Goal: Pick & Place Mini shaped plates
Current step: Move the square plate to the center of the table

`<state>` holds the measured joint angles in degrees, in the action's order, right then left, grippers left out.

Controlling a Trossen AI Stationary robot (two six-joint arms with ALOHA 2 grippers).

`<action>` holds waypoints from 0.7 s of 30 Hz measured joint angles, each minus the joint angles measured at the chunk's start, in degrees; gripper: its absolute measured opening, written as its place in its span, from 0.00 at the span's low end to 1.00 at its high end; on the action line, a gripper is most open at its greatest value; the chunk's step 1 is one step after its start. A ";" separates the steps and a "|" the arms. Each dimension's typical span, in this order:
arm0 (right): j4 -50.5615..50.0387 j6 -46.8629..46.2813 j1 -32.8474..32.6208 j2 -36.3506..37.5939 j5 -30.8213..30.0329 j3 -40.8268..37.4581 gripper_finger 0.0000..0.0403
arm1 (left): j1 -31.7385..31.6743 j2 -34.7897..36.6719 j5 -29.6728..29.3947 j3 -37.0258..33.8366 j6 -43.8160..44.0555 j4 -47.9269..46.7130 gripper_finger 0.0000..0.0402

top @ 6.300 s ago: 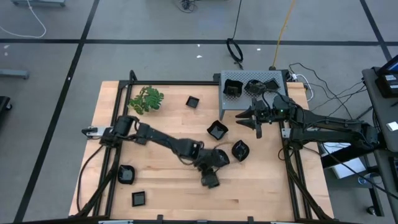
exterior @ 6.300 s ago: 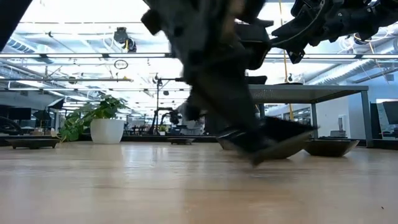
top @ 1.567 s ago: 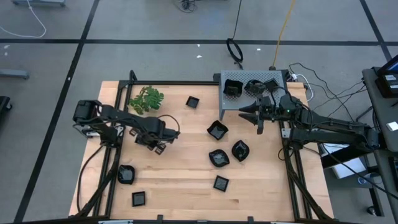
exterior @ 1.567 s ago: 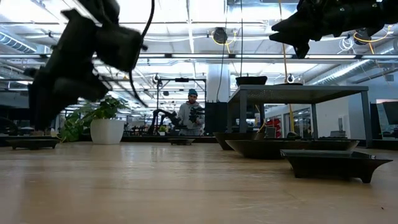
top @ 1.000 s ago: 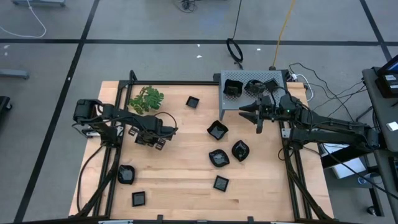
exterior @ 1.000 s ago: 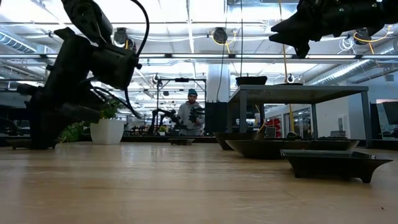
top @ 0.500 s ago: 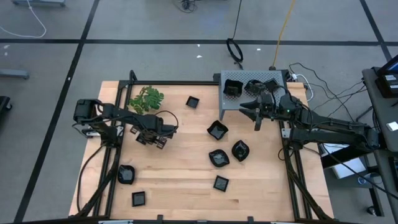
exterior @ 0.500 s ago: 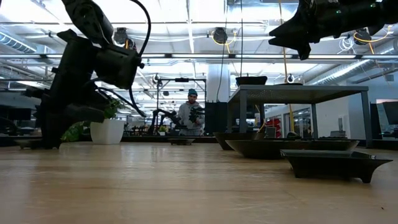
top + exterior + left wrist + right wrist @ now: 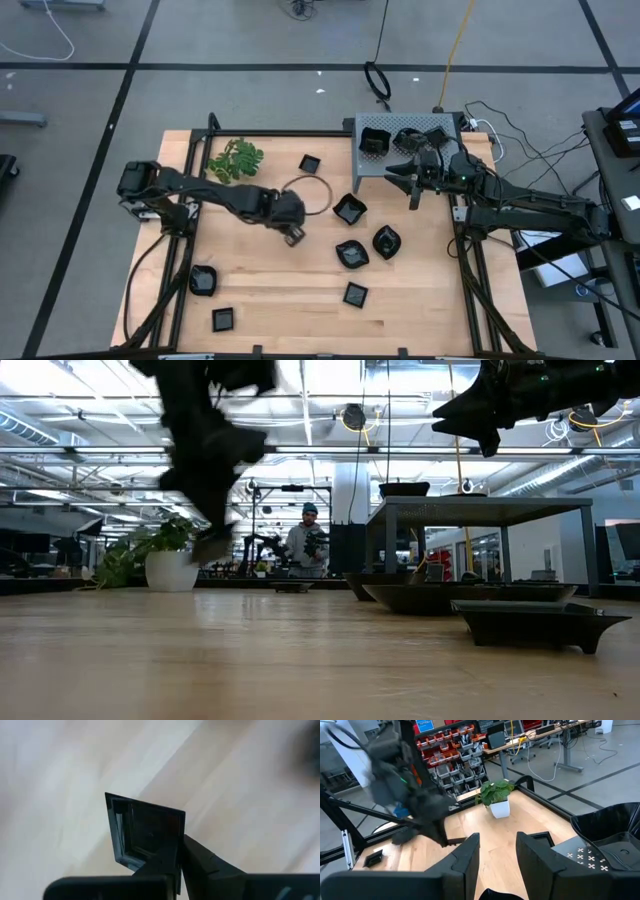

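Fingers (image 9: 200, 857) of left gripper (image 9: 292, 234) clamped on a small square plate (image 9: 145, 832), carried above surface (image 9: 270, 290) centre; next, probably release over middle of table, right gripper waiting by grey box (image 9: 410, 150) at two o'clock, fingers parted.

Pale smooth wooden table (image 9: 300, 290), glossy black square plate (image 9: 145, 832), grey perforated metal box (image 9: 385, 165), matt dark end effector (image 9: 180, 870)

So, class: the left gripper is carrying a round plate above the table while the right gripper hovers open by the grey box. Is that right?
Not quite. The left wrist view shows the plate held by the left gripper is square, not round. The rest holds: the right gripper hovers open by the grey box.
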<state>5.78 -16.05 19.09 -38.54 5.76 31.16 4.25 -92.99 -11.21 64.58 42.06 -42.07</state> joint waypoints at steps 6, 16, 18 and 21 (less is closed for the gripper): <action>0.01 0.00 0.00 0.00 0.02 0.00 0.29 | 1.74 -0.48 -3.15 1.24 -21.23 23.85 0.02; -0.02 -0.01 -0.06 0.00 0.14 0.00 0.29 | 1.73 -10.54 2.90 1.17 -23.38 27.36 0.01; -0.01 0.00 -0.07 0.00 0.15 0.02 0.29 | 1.75 -11.60 3.13 1.15 -23.58 27.46 0.03; -0.02 0.00 -0.07 0.00 0.16 0.02 0.29 | 1.77 -12.91 3.25 1.21 -25.39 28.33 0.04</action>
<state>5.76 -16.05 19.03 -38.54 5.92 31.17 6.02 -105.90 -7.96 65.79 16.67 -13.75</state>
